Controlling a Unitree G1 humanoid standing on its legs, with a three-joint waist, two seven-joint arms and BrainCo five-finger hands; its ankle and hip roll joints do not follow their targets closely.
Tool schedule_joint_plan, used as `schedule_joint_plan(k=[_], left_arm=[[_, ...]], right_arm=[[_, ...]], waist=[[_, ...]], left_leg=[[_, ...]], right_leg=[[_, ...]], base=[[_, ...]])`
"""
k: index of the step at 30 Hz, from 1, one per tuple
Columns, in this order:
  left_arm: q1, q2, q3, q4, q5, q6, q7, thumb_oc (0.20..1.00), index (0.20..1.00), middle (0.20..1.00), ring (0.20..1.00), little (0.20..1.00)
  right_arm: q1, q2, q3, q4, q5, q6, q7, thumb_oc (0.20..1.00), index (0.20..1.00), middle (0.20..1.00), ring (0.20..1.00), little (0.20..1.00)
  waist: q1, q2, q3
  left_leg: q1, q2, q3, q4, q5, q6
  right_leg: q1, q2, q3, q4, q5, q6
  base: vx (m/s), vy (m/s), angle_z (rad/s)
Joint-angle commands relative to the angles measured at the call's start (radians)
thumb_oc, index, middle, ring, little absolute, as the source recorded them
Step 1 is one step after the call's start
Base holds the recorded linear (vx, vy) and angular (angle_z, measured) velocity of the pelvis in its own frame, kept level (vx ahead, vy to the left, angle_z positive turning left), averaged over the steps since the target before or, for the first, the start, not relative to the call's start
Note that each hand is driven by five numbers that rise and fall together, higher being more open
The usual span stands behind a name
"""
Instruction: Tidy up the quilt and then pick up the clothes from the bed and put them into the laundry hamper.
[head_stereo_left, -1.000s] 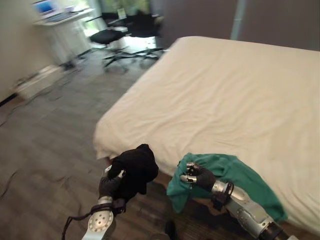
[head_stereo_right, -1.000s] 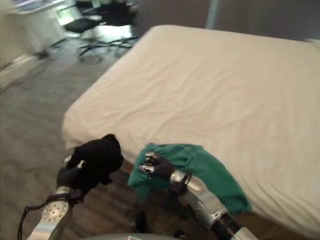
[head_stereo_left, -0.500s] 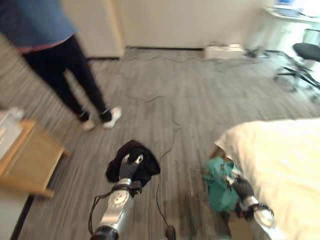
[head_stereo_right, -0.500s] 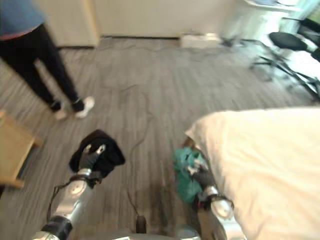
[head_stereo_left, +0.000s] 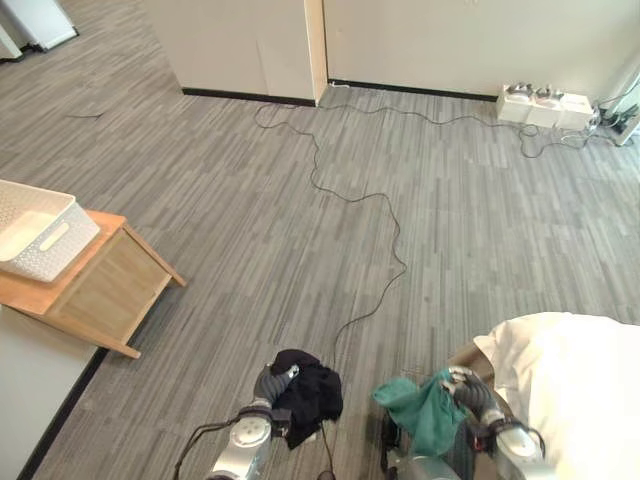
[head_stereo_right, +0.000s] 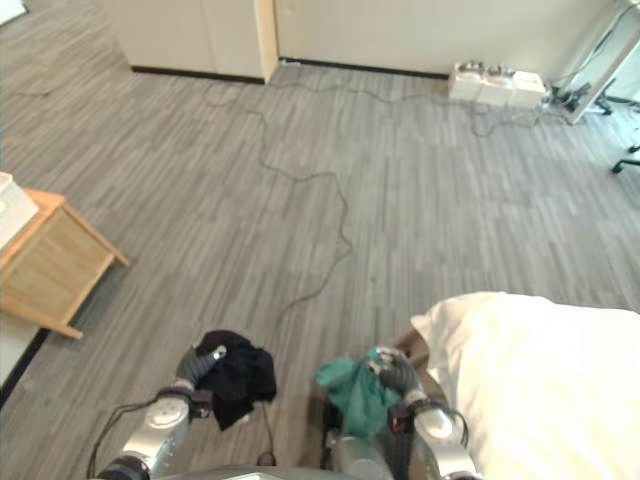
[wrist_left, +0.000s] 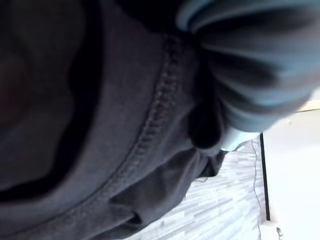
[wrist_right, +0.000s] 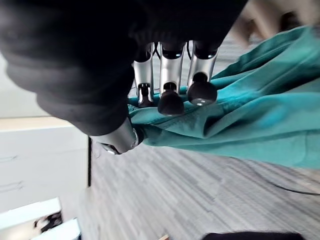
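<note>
Left eye view: we see the left hand (head_stereo_left: 270, 383) low in the frame, fingers curled round a black garment (head_stereo_left: 312, 392) that hangs bunched above the grey plank floor (head_stereo_left: 250, 200). The right hand (head_stereo_left: 470, 392) is beside it, clenched on a green garment (head_stereo_left: 418, 410) drooping from its grip. The corner of the bed (head_stereo_left: 575, 385), under a cream quilt, lies just beside the right hand. A white slatted basket (head_stereo_left: 40, 228) sits on a low wooden desk (head_stereo_left: 100, 285) well apart on the left. A thin black cord (head_stereo_left: 375, 195) snakes across the open floor from the far wall, where white boxes (head_stereo_left: 543, 103) stand.

Right eye view: we record the same layout: black garment (head_stereo_right: 240, 375) in the left hand (head_stereo_right: 197, 364), green garment (head_stereo_right: 352, 392) in the right hand (head_stereo_right: 392, 372), bed (head_stereo_right: 540, 380) touching neither garment. The cord crosses the floor between the robot and the far wall.

Left wrist view: dark cloth (wrist_left: 90, 125) with a stitched seam lies pressed against the lens; the hand's ribbed cover (wrist_left: 250, 60) shows at one corner.

Right wrist view: dark-tipped fingers (wrist_right: 171, 100) and thumb pinch folds of the green garment (wrist_right: 250, 120), with floor beyond.
</note>
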Motion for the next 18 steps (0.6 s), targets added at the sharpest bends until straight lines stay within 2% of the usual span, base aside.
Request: schedule_joint_plan(k=[1,4,6,7,9,11,12,13,14,15,16,17,18], left_arm=[[-0.081,0.022,-0.005,-0.060,0.040,-0.084,0.020,0.200,0.200,0.200,0.200,0.200],[-0.048,0.027,0.013,-0.086,0.017,-0.083,-0.014,0.200,0.200,0.200,0.200,0.200],[-0.012,0.030,0.021,-0.100,0.026,-0.093,-0.030,0.200,0.200,0.200,0.200,0.200],[-0.003,0.030,0.025,-0.102,0.033,-0.104,-0.041,0.200,0.200,0.200,0.200,0.200],[0.006,0.039,0.035,-0.114,0.026,-0.113,-0.045,0.200,0.200,0.200,0.200,0.200],[-0.002,0.048,0.033,-0.120,0.011,-0.105,-0.036,0.200,0.200,0.200,0.200,0.200],[-0.012,0.052,0.031,-0.116,0.003,-0.111,-0.050,0.200,0.200,0.200,0.200,0.200],[-0.015,0.052,0.030,-0.114,0.002,-0.114,-0.056,0.200,0.200,0.200,0.200,0.200],[-0.025,0.050,0.025,-0.109,-0.001,-0.127,-0.080,0.200,0.200,0.200,0.200,0.200],[-0.034,0.049,0.011,-0.116,0.012,-0.131,-0.092,0.200,0.200,0.200,0.200,0.200],[-0.041,0.051,-0.011,-0.126,0.035,-0.130,-0.080,0.200,0.200,0.200,0.200,0.200],[-0.050,0.055,-0.028,-0.129,0.040,-0.132,-0.074,0.200,0.200,0.200,0.200,0.200],[-0.056,0.059,-0.033,-0.131,0.036,-0.129,-0.074,0.200,0.200,0.200,0.200,0.200]], right_arm=[[-0.042,-0.053,-0.019,-0.105,0.037,-0.077,0.015,0.200,0.200,0.200,0.200,0.200],[-0.039,-0.051,-0.023,-0.129,0.009,-0.086,0.012,0.200,0.200,0.200,0.200,0.200],[-0.029,-0.055,-0.013,-0.163,0.006,-0.069,0.015,0.200,0.200,0.200,0.200,0.200],[-0.026,-0.059,-0.008,-0.173,0.011,-0.064,0.028,0.200,0.200,0.200,0.200,0.200],[-0.025,-0.059,0.003,-0.191,0.013,-0.055,0.049,0.200,0.200,0.200,0.200,0.200],[-0.029,-0.055,0.002,-0.185,0.017,-0.055,0.039,0.200,0.200,0.200,0.200,0.200],[-0.030,-0.045,0.000,-0.182,0.021,-0.056,0.024,0.200,0.200,0.200,0.200,0.200],[-0.029,-0.043,-0.001,-0.182,0.021,-0.059,0.019,0.200,0.200,0.200,0.200,0.200],[-0.021,-0.034,-0.005,-0.180,0.018,-0.072,0.000,0.200,0.200,0.200,0.200,0.200],[-0.005,-0.027,-0.012,-0.179,0.010,-0.094,-0.017,0.200,0.200,0.200,0.200,0.200],[0.007,-0.020,-0.016,-0.181,0.009,-0.107,-0.025,0.200,0.200,0.200,0.200,0.200],[0.016,-0.021,-0.009,-0.191,0.017,-0.116,-0.039,0.200,0.200,0.200,0.200,0.200],[0.020,-0.024,-0.006,-0.200,0.022,-0.116,-0.044,0.200,0.200,0.200,0.200,0.200]], waist=[[0.011,-0.027,0.066],[0.034,0.011,0.073],[0.048,0.027,0.067],[0.052,0.030,0.063],[0.066,0.019,0.030],[0.075,0.008,0.009],[0.075,0.009,0.002],[0.075,0.015,-0.001],[0.068,0.025,-0.004],[0.052,0.048,-0.005],[0.027,0.055,0.002],[-0.009,0.059,0.011],[-0.024,0.057,0.013]], left_leg=[[-0.304,-0.097,0.029,0.321,0.174,-0.002],[-0.300,-0.081,0.066,0.145,0.206,-0.013],[-0.301,-0.045,0.127,0.023,0.275,-0.029],[-0.305,-0.032,0.145,0.005,0.286,-0.034],[-0.279,-0.037,0.178,-0.044,0.233,0.001],[-0.261,-0.063,0.188,-0.049,0.208,0.045],[-0.255,-0.078,0.190,-0.044,0.190,0.072],[-0.254,-0.077,0.191,-0.042,0.185,0.079],[-0.234,-0.084,0.187,-0.047,0.171,0.102],[-0.195,-0.083,0.160,-0.065,0.161,0.119],[-0.152,-0.086,0.126,-0.082,0.151,0.125],[-0.108,-0.082,0.085,-0.097,0.140,0.127],[-0.091,-0.084,0.065,-0.102,0.137,0.125]], right_leg=[[0.209,-0.035,0.007,0.065,-0.155,0.052],[0.249,-0.017,-0.017,0.065,-0.183,0.066],[0.314,-0.021,-0.049,0.050,-0.203,0.080],[0.334,-0.027,-0.059,0.054,-0.216,0.086],[0.376,-0.056,-0.074,0.099,-0.249,0.119],[0.359,-0.090,-0.068,0.249,-0.200,0.155],[0.321,-0.115,-0.056,0.378,-0.136,0.175],[0.304,-0.117,-0.053,0.422,-0.111,0.180],[0.240,-0.135,-0.047,0.562,-0.045,0.193],[0.140,-0.142,-0.033,0.712,-0.005,0.185],[0.052,-0.136,-0.023,0.785,-0.030,0.167],[-0.050,-0.082,-0.013,0.779,-0.058,0.147],[-0.079,-0.058,-0.008,0.754,-0.067,0.140]], base=[[0.41,0.099,0.83],[0.56,0.187,0.81],[0.66,0.278,0.12],[0.56,0.276,0.44],[0.54,0.309,0.86],[0.45,0.311,0.06],[0.25,0.216,-0.02],[0.32,0.245,0.09],[0.41,0.259,0.02],[0.64,0.279,0.05],[0.73,0.160,0.62],[0.62,0.020,1.05],[0.56,-0.077,1.35]])
